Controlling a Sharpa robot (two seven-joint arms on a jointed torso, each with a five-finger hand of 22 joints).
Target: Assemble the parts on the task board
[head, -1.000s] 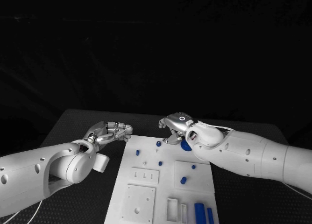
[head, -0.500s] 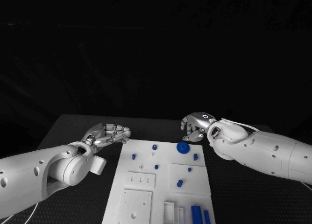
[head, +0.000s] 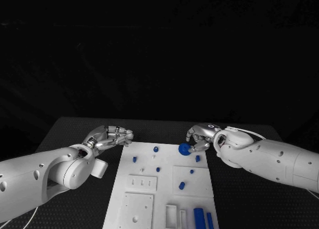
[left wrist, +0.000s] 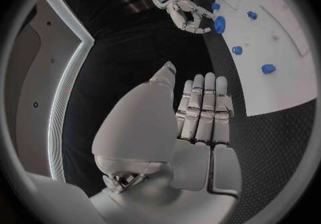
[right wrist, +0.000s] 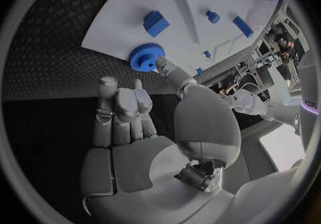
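Observation:
The white task board (head: 163, 191) lies in the middle of the black table with several small blue parts on it. A blue gear (head: 185, 149) sits at the board's far right corner. My right hand (head: 201, 137) hovers just beside the blue gear (right wrist: 146, 56); its thumb tip touches the rim while the other fingers (right wrist: 120, 101) stay clear of it. From the left wrist, the right hand (left wrist: 182, 10) shows with fingers curved next to the gear (left wrist: 219, 24). My left hand (head: 109, 136) hangs off the board's far left corner, fingers curled in, holding nothing.
Small blue pegs (head: 155, 149) dot the board's far half. Blue bars (head: 198, 217) lie flat at the near right. Raised white plates (head: 142, 182) take up the board's near left. Black table (head: 77, 129) surrounds the board.
The head view has shifted. My right hand, on the gear a second ago, had lifted away from it and has now come back down beside it. The left hand keeps its place.

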